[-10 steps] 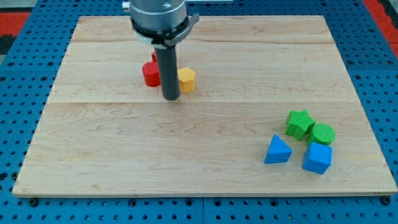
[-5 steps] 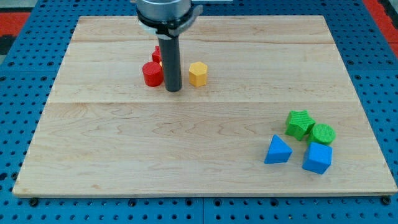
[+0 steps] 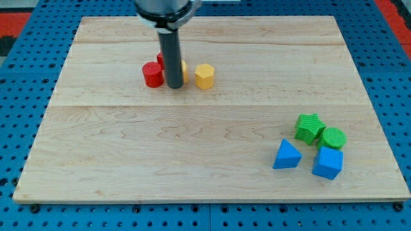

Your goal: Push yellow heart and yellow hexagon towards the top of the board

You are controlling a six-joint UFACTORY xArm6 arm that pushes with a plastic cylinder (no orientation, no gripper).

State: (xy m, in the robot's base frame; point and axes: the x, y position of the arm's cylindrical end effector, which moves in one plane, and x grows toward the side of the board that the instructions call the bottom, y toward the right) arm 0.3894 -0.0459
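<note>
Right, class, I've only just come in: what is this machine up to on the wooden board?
A robot arm is pushing small blocks with a dark rod. My tip sits between a red cylinder and the yellow hexagon, with the yellow heart mostly hidden behind the rod. All lie in the board's upper half. Green and blue blocks sit untouched at the view's lower right.

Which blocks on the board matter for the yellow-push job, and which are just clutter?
Job:
yellow hexagon
yellow heart, mostly hidden behind the rod
my tip, between the red cylinder and the hexagon

Clutter:
red cylinder
second red block, shape unclear
green star
green cylinder
blue triangle
blue cube
</note>
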